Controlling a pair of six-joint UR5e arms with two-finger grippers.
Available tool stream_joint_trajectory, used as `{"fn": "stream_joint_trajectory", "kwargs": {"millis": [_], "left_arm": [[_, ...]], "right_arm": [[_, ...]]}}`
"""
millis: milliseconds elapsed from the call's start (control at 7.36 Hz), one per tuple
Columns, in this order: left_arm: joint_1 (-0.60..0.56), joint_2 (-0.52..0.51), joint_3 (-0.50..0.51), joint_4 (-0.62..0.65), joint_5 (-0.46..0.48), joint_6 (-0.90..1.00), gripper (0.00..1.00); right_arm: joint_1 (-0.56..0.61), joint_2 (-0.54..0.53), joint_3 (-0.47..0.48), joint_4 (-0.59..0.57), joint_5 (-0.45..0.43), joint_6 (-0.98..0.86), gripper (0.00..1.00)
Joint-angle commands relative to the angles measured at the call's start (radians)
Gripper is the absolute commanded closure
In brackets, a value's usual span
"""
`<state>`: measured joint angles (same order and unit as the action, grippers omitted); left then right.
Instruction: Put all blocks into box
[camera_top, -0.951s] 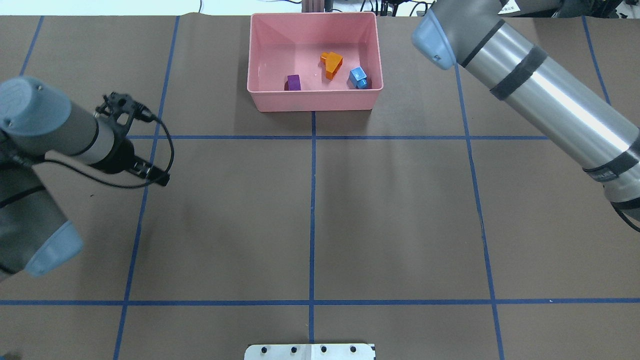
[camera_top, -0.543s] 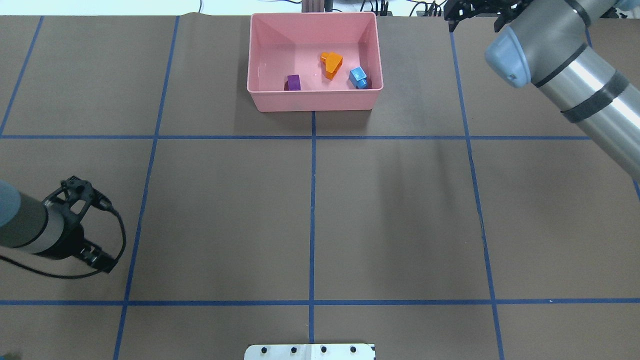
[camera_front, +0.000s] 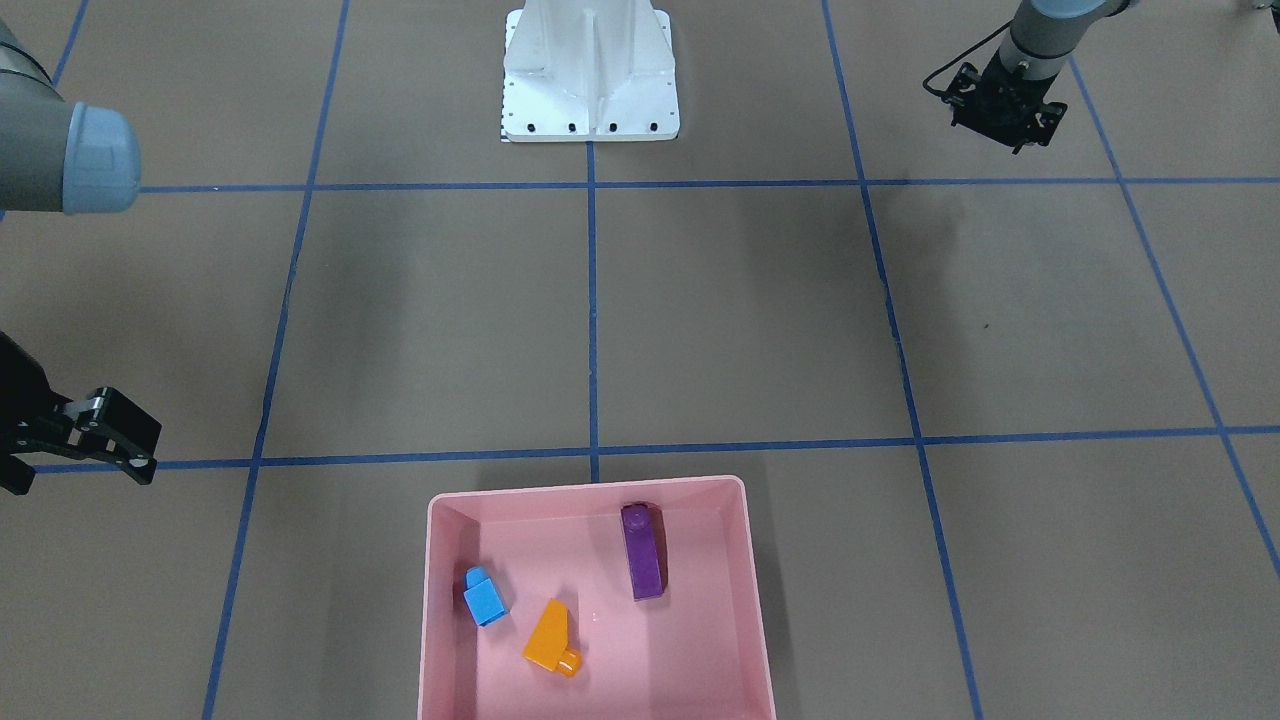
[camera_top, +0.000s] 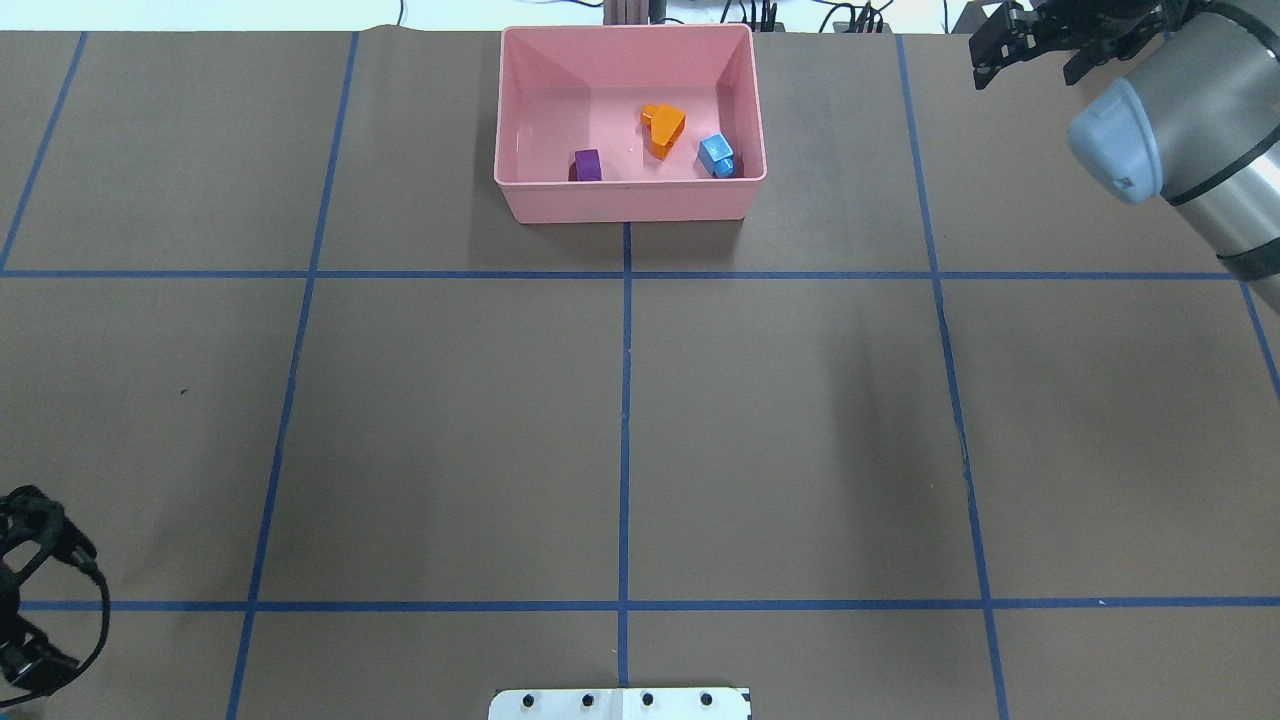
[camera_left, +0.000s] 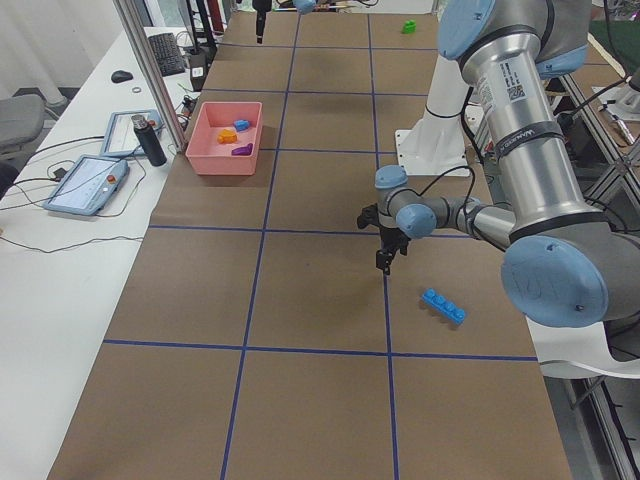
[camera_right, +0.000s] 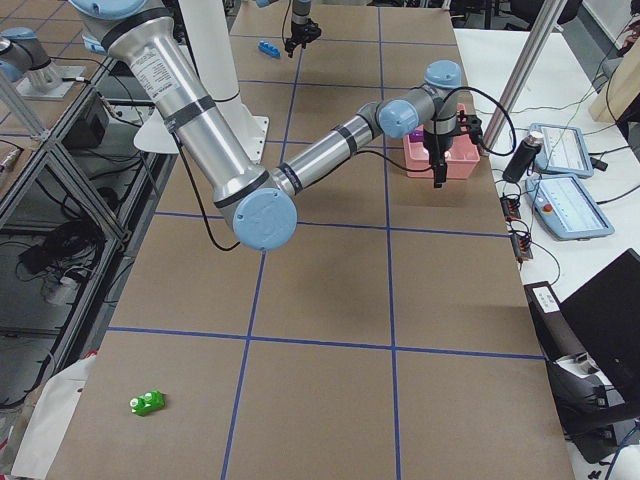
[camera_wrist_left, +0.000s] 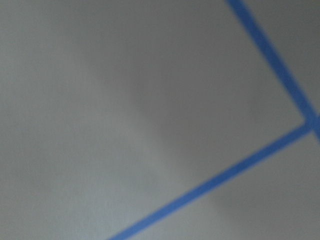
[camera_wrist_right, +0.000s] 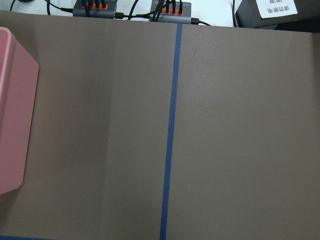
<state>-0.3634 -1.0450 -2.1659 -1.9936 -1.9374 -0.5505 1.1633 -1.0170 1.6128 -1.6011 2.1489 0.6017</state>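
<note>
Both arms have swung clear of the box (camera_top: 628, 203). The right gripper (camera_top: 1022, 60) hangs spread open and empty off to its right, and the left gripper (camera_left: 385, 262), open and empty, now hovers near the long blue block (camera_left: 443, 305), likely my next pick. The purple block (camera_top: 587, 165), orange block (camera_top: 663, 128) and small blue block (camera_top: 717, 155) are inside; the green block (camera_right: 148, 402) lies far off.

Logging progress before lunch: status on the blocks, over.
Right gripper open, empty; left gripper open, empty. Purple block, orange block, small blue block in box. Long blue block, green block out on table. No obstacles seen.
</note>
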Motion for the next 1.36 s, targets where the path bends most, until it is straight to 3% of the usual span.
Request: {"fn": "stream_joint_trajectory", "kwargs": {"millis": [0, 272, 679, 815, 1087, 1223], "left_arm": [[0.123, 0.105, 0.006, -0.073, 0.000, -0.070, 0.00], [0.283, 0.096, 0.026, -0.073, 0.053, -0.210, 0.00], [0.320, 0.054, 0.105, -0.074, 0.060, -0.210, 0.01], [0.323, 0.051, 0.106, -0.073, 0.060, -0.207, 0.13], [0.328, 0.053, 0.109, -0.073, 0.058, -0.206, 0.82], [0.325, 0.054, 0.106, -0.074, 0.060, -0.206, 1.00]], "right_arm": [[0.007, -0.018, 0.018, 0.000, 0.005, -0.014, 0.00], [0.007, -0.026, 0.033, 0.000, 0.003, -0.014, 0.00], [0.007, -0.029, 0.039, 0.000, 0.003, -0.013, 0.00], [0.007, -0.029, 0.041, 0.000, 0.002, -0.013, 0.00], [0.007, -0.029, 0.044, 0.000, 0.002, -0.011, 0.00], [0.006, -0.028, 0.045, 0.000, 0.002, -0.011, 0.00]]}}
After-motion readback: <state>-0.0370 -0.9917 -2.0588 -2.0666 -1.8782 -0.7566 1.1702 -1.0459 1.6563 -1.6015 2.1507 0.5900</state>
